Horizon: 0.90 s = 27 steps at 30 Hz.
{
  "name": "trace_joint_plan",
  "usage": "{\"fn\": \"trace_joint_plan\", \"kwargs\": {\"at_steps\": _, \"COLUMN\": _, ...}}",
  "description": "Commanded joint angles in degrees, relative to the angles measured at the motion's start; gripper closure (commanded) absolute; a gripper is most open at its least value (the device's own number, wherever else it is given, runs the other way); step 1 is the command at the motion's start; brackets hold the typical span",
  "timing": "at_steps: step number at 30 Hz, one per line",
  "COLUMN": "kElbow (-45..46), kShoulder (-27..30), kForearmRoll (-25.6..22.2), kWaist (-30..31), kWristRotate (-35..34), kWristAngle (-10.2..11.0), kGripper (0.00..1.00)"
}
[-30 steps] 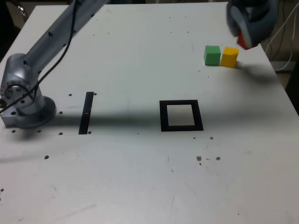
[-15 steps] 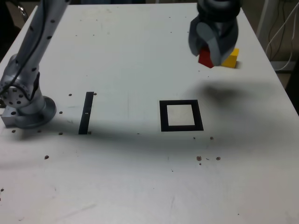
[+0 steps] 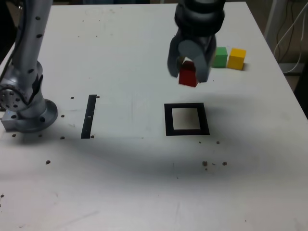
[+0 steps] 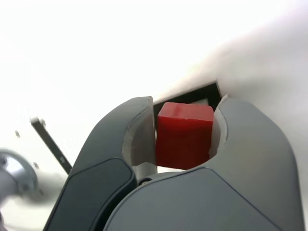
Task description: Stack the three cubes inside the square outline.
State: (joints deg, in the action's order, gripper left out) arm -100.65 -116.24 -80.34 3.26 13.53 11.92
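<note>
Jaws clamped on red cube [image 4: 184, 136], airborne; square outline [image 3: 186, 119] mostly hidden behind it in wrist view.

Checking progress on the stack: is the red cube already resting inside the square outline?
No, the red cube hangs above the table, clamped in the gripper, and the square outline holds nothing.

Arm base at exterior view's left, gripper [image 3: 188, 72] pointing down, raised off surface, jaws clamped on red cube [image 3: 188, 75]
</note>
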Motion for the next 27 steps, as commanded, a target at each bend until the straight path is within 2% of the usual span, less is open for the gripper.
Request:
{"fn": "trace_joint_plan", "kwargs": {"at_steps": 1, "kElbow": 0.82, "kShoulder": 0.9, "kForearmRoll": 0.02, "kWaist": 0.49, "kWristRotate": -4.04, "kWristAngle": -0.73, "kGripper": 0.67}}
{"fn": "trace_joint_plan", "kwargs": {"at_steps": 9, "kElbow": 2.37, "kShoulder": -0.24, "kForearmRoll": 0.79, "kWaist": 2.01, "kWristRotate": -14.25, "kWristAngle": -3.31, "kGripper": 0.67}}
{"fn": "trace_joint_plan", "kwargs": {"at_steps": 16, "kElbow": 6.88, "kShoulder": -2.73, "kForearmRoll": 7.27, "kWaist": 2.37, "kWristRotate": -18.56, "kWristAngle": -5.08, "kGripper": 0.67}}
{"fn": "trace_joint_plan", "kwargs": {"at_steps": 27, "kElbow": 9.95, "kShoulder": -4.37, "kForearmRoll": 9.73, "kWaist": 2.47, "kWristRotate": -19.15, "kWristAngle": -3.71, "kGripper": 0.67}}
